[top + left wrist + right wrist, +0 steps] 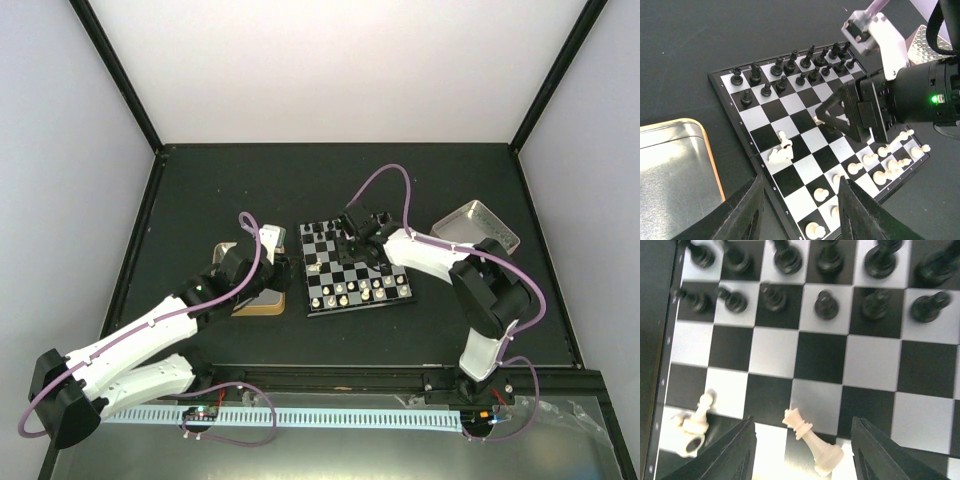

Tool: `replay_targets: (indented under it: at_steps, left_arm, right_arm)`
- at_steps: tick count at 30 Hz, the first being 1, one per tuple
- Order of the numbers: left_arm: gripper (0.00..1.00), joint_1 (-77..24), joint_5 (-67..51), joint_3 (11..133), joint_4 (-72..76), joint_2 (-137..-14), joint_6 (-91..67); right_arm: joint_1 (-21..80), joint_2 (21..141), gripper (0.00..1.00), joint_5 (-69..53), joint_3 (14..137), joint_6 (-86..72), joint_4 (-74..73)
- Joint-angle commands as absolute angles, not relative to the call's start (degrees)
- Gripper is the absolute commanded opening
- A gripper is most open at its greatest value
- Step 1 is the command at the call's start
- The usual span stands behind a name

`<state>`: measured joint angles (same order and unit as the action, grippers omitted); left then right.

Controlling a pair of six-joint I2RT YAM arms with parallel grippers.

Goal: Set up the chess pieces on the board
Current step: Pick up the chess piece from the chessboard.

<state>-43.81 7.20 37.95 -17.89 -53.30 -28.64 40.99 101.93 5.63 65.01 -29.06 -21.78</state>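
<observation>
Right claw point(802, 430) stands wide over the board point(760, 117) — cream queen point(812, 442) leans between, untouched; left claw point(800, 190) spread, empty, near tin tray point(670, 175).

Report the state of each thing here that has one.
right gripper: open
left gripper: open, empty
tall cream piece: tipped over, ungripped
black pieces: upright, two rows
edge cream piece: lying on side
silver tray: empty

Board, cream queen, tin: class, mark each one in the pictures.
Board point(756, 117): left wrist view, a bare white square.
Cream queen point(814, 442): right wrist view, the middle of its body.
Tin point(675, 175): left wrist view, its bare silver surface.
</observation>
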Motion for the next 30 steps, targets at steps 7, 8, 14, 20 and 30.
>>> replay_targets:
  at_steps: [7, 8, 14, 20, 30]
  left_arm:
    - [0.42, -43.33, 5.47, 37.94, -16.31, -53.78, -28.55]
    - [0.42, -43.31, 5.43, 37.92, -16.31, -53.87, -28.65]
    - [0.42, -43.31, 5.00, 38.06, -16.26, -54.29, -28.91]
    - [0.42, -43.25, 4.92, 38.23, -16.48, -54.41, -28.94]
    - [0.43, -43.31, 4.80, 38.31, -16.44, -54.25, -30.33]
  right_arm:
    - [40.99, 102.37, 0.51, 1.34, 64.61, -17.32, -25.90]
    - [41.20, 102.58, 0.50, 1.23, 64.74, -16.85, -26.50]
    - [43.21, 104.69, 0.42, 1.10, 65.27, -14.52, -28.96]
    - [44.23, 106.23, 0.31, 2.70, 65.39, -15.06, -29.62]
    - [44.74, 103.05, 0.11, 5.50, 63.34, -15.16, -25.09]
